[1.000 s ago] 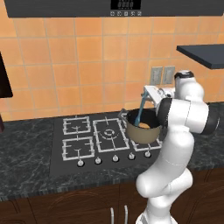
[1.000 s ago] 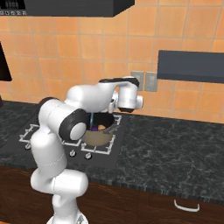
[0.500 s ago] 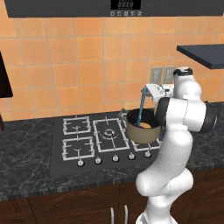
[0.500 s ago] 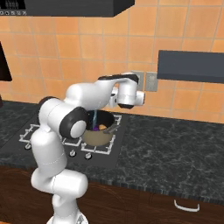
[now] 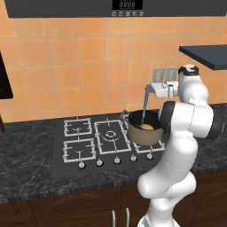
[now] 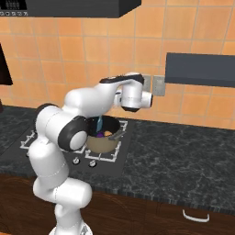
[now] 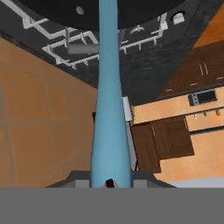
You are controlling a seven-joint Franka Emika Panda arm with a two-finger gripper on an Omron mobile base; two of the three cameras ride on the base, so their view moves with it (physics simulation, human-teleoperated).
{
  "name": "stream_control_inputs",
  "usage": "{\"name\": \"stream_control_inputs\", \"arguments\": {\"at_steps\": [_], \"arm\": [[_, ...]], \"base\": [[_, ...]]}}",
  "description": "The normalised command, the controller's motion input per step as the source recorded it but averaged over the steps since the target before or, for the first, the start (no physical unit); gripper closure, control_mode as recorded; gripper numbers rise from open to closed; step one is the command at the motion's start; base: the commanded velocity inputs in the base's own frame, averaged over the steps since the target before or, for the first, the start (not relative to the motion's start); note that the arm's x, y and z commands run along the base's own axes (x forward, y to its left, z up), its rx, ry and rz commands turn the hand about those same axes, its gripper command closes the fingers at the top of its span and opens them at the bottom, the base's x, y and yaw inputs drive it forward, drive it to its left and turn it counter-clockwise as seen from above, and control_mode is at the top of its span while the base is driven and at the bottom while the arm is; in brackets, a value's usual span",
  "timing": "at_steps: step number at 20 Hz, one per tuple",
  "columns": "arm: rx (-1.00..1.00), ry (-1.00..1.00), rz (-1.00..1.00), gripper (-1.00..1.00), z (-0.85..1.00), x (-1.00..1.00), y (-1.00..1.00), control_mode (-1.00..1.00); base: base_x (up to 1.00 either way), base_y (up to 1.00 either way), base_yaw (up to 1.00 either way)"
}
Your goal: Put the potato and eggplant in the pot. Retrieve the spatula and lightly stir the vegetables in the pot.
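vs 1 s back: base views unshifted, so camera static. The wrist has risen a bit and swung toward the wall outlets; the spatula is lifted higher, blade end still down inside the pot.

Gripper [image 5: 153,88]: jaws nearly together, clamped on the spatula [image 5: 144,106] at its top end. In the hand view the spatula [image 7: 108,100] runs straight away from the fingertips toward the pot's dark rim [image 7: 131,19]. It hangs steeply, near vertical, lower end inside the pot; cannot tell if it touches the contents.

Pot [image 5: 144,131]: round, tan-olive wall, dark rim and interior, stubby grey side handle; sits on the right front burner of the stove [image 5: 84,144]. From the right base view, pot [image 6: 102,141] holds the potato [image 6: 107,133], small orange lump, and beside it a purple piece, the eggplant [image 6: 99,135].

Spatula: smooth light-blue, thin, widening toward the gripper in the hand view. Stove: black glass, white wire grates, knobs along the front edge. Counter [image 6: 183,156]: dark speckled stone. Wall [image 5: 88,66]: orange tile.
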Motion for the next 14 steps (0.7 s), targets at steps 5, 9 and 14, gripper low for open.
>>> {"name": "stream_control_inputs", "arguments": {"at_steps": [5, 9, 14], "arm": [[0.01, 0.3, -0.12, 1.0, 0.11, 0.08, -0.01, -1.0], [-0.06, 0.31, -0.07, 1.0, -0.48, 0.27, -0.16, -1.0], [-0.13, 0.17, -0.01, 1.0, -0.4, 0.27, -0.18, -1.0]], "base": [[0.0, 0.0, 0.0], [0.0, 0.0, 0.0], [0.0, 0.0, 0.0]]}}
